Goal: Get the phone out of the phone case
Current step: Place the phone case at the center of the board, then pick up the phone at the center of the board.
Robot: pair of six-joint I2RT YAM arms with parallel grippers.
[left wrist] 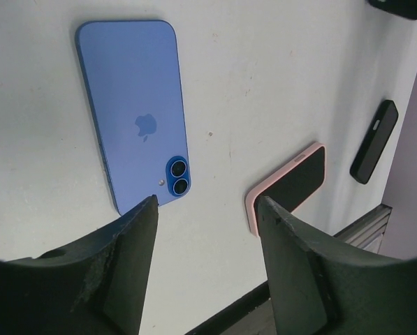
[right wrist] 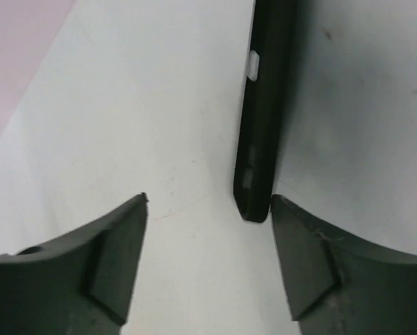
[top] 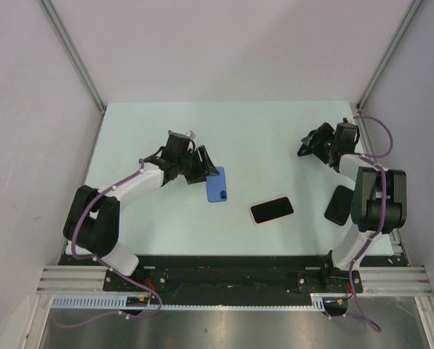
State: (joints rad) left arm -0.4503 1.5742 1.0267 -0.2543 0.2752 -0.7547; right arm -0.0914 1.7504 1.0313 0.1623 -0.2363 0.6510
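Both pairs of our jaws stand wide apart, holding nothing. Our left gripper (left wrist: 207, 209) sits just beside the blue phone (left wrist: 135, 115), which lies back-up on the table (top: 275, 131). The pink case (left wrist: 288, 183) lies near it, and the black case (right wrist: 264, 105) lies by our right gripper (right wrist: 208, 202).

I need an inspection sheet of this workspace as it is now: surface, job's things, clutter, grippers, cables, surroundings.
Surface: pale table, a few faint marks.
Job's things: blue phone lies back up, bare; pink case lies apart from it, dark screen up; black case lies by the right arm, and I cannot tell if a phone is inside.
Clutter: a second black phone or case at the right gripper.
Grippers: left gripper is open at the blue phone's end away from the cameras, holding nothing; right gripper is open, holding nothing.
Cables: purple cables run along both arms, off the phones.
Surroundings: plain walls; metal rail at the near edge.
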